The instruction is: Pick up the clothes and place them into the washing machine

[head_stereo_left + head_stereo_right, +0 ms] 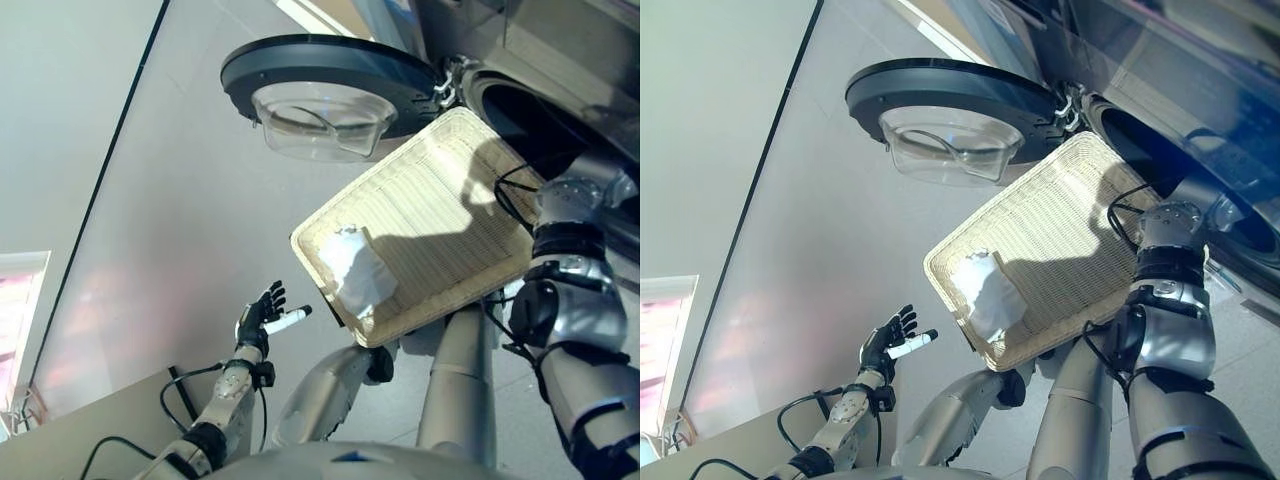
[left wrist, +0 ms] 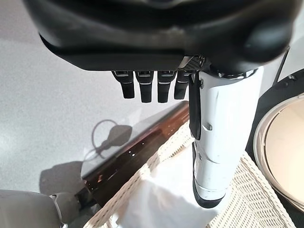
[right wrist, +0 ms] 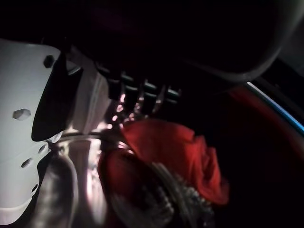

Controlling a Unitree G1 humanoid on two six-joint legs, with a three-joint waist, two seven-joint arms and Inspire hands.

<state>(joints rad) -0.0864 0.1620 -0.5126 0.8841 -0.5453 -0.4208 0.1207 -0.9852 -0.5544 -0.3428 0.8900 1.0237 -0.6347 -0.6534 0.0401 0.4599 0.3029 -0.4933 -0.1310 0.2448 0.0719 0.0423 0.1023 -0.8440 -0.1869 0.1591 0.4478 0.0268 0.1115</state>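
Clothes here are two pieces: a crumpled red cloth (image 3: pixel 175 156) already deep inside the dark drum of the front-loading washing machine (image 1: pixel 1200 150), and a white folded cloth (image 1: pixel 358 270) lying at the near corner of the pale woven wicker basket (image 1: pixel 440 200), which sits on a dark brown stand right in front of the machine. The round dark door with its clear glass bowl (image 1: pixel 325 90) stands swung wide open to the robot's left of the opening.

The right arm reaches past the basket's far edge into the drum. In its own wrist view the right hand (image 3: pixel 137 90) shows fingers hanging above the red cloth, apparently apart from it, so I judge it released rather than gripping.

The left hand (image 1: pixel 262 315) hovers over the floor, well apart from the basket's near corner, fingers loosely spread and holding nothing.

By my reading, the step in hand is dropping off the red piece. The next move calls for drawing the right arm back out of the opening and bringing a hand over the basket's near corner to gather the white cloth.
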